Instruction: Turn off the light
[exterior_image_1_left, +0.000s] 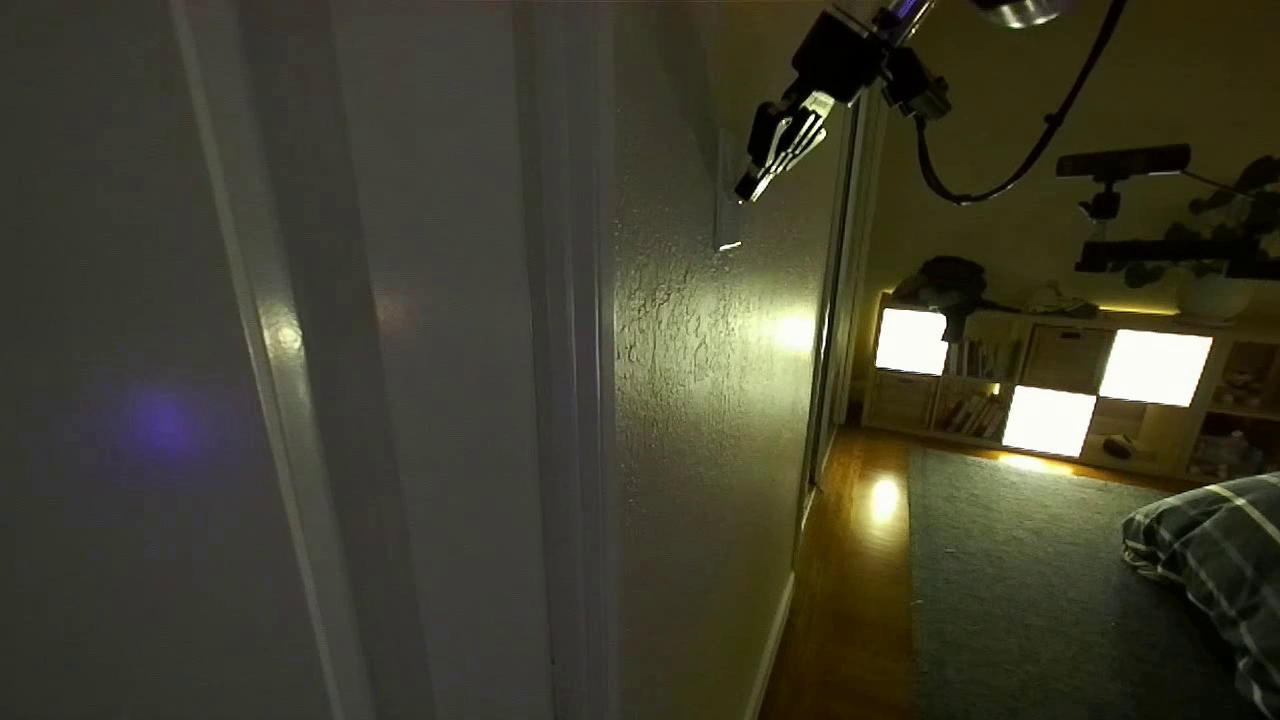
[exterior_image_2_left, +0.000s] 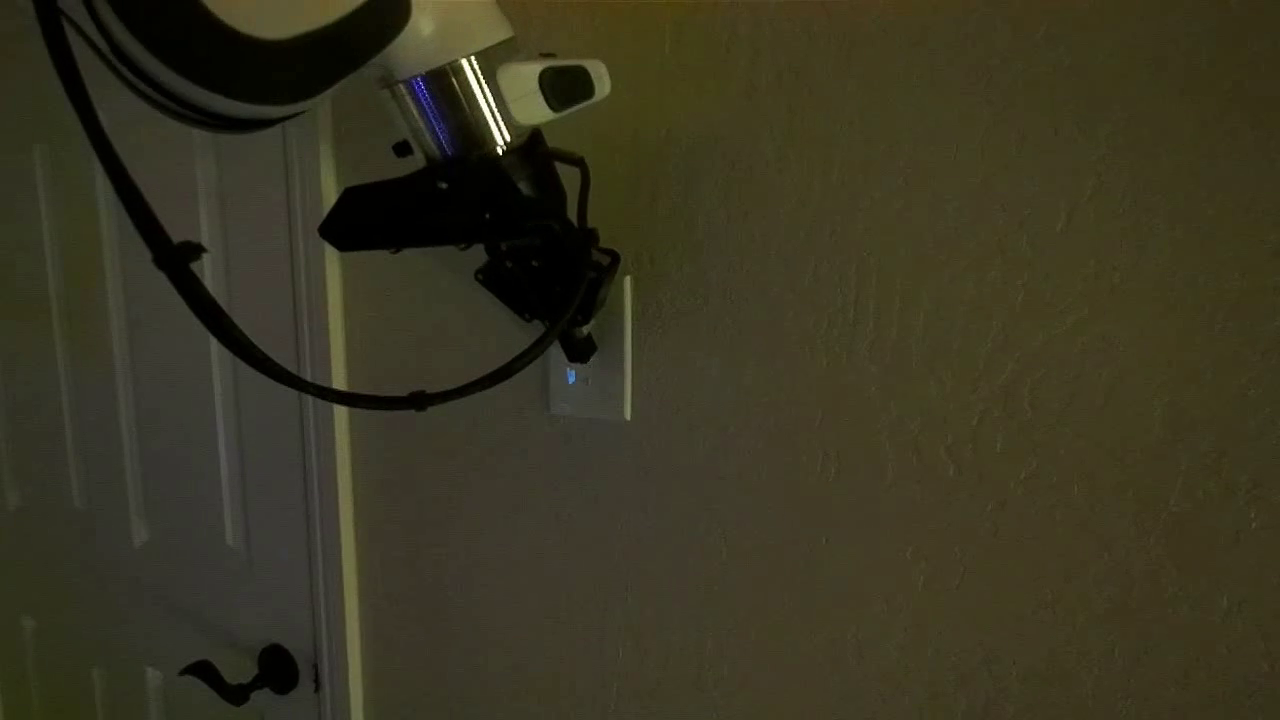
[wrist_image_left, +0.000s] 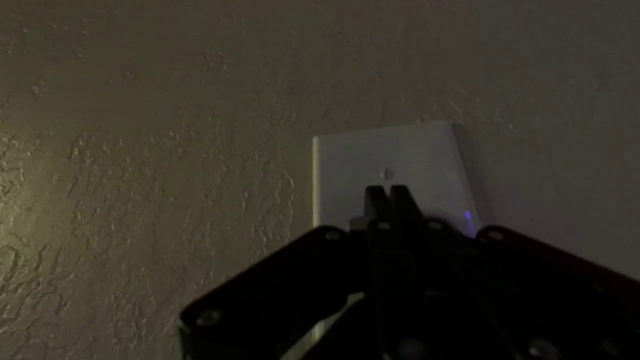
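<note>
Wall: one, textured and dim, the backdrop in all three views.
Door: one, panelled, with one dark lever handle, in an exterior view.
Rug: one, blue-grey, laid over the wood floor and reaching toward the bench's lower edge.
Bench: one low shelf unit in an exterior view, with one dark bundle on top near the upper left corner and one potted plant farther right along the top edge.
Plaid cloth: one bulky spread at the rug's right side.
Arm: one, white and black, leaning in from above, one black cable looping from it.
Glowing squares: three in the bench front, one by the upper left corner, one at the lower edge, one along the upper edge.
Tool: one, its two fingers pressed together and angled down at the wall.
Light switch plate: one, white, upright, mounted on the wall right at the tool's tips. In an exterior view they stand before its middle, its lower edge showing below; in the wrist view one screw sits just past them. Whether they touch cannot be told.
</note>
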